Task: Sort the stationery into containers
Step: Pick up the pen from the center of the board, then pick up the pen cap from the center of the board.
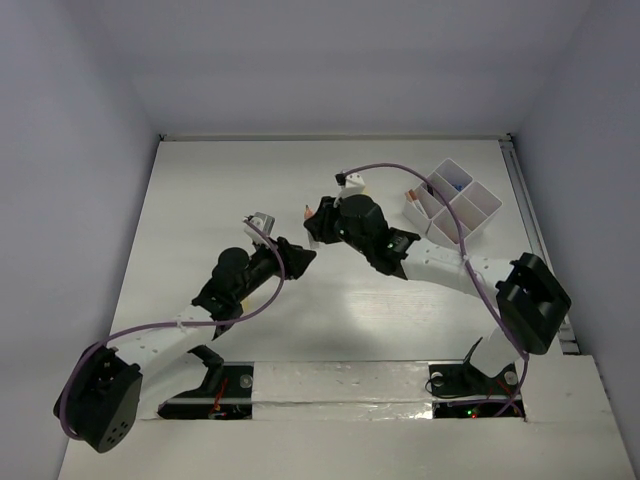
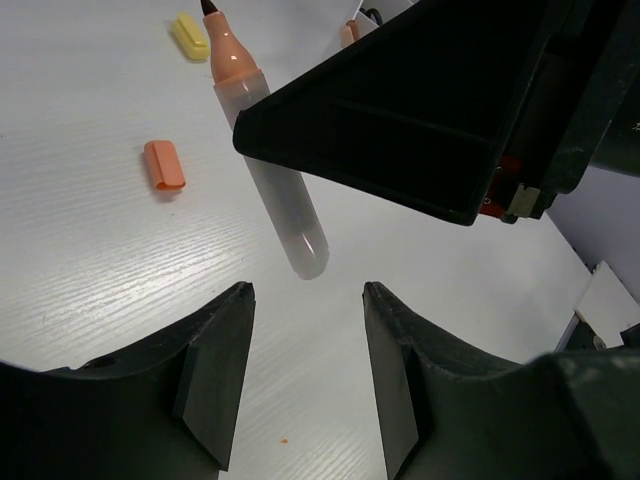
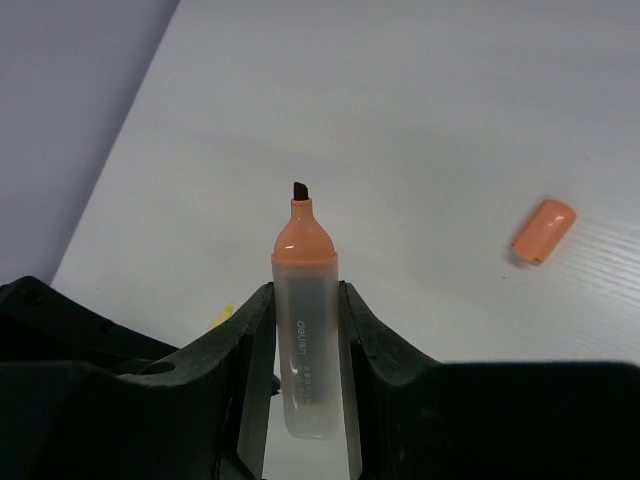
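- A white table [image 1: 190, 200] is sitting between pale grey walls.
- The right gripper [image 3: 305, 300] is clamping the uncapped orange highlighter [image 3: 303, 262] above mid-table, left of the white tray [image 1: 487, 203].
- The left gripper [image 2: 305, 300] is hanging nearby, jaws parted, empty.

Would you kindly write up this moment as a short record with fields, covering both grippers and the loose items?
right gripper: shut on highlighter, uncapped, tip pointing away from the wrist
left gripper: open, empty, facing the highlighter's rear end
orange cap: lying on table, apart from both grippers
yellow cap-like piece: on table, beyond the orange cap
organiser tray: far right of table, no gripper on it
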`<act>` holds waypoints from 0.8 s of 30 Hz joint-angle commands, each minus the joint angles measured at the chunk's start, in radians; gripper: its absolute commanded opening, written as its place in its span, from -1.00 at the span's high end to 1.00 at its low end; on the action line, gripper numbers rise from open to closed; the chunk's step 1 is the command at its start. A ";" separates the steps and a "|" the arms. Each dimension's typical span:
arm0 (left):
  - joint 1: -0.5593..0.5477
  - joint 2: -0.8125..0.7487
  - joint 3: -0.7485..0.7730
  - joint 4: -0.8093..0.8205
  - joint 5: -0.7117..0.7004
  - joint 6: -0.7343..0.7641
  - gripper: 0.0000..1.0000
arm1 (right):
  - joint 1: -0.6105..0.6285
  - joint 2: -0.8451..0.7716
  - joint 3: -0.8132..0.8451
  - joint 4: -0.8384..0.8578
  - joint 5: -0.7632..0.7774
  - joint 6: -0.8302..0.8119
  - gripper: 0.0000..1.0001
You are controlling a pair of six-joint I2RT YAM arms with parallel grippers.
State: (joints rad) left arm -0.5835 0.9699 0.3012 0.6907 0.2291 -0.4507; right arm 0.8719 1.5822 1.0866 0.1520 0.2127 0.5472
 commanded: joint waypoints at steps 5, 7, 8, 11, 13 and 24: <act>-0.004 0.029 -0.002 0.064 -0.002 0.003 0.11 | 0.015 0.006 -0.028 0.201 -0.094 0.071 1.00; -0.004 0.046 0.003 0.064 -0.002 0.003 0.13 | 0.024 0.012 -0.036 0.219 -0.119 0.079 1.00; -0.004 0.049 0.003 0.067 -0.005 0.003 0.16 | 0.033 0.018 -0.037 0.224 -0.130 0.085 1.00; -0.004 0.049 0.001 0.069 -0.017 0.003 0.20 | 0.044 0.030 -0.045 0.241 -0.142 0.099 1.00; -0.004 0.044 0.000 0.067 -0.022 0.003 0.21 | 0.044 0.033 -0.050 0.251 -0.147 0.102 1.00; -0.004 0.007 -0.010 0.044 -0.077 0.006 0.56 | 0.044 0.010 -0.094 0.273 -0.161 0.111 1.00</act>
State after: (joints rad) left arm -0.5831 1.0027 0.3012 0.6888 0.1684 -0.4515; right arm 0.9108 1.6165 1.0042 0.3584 0.0677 0.6514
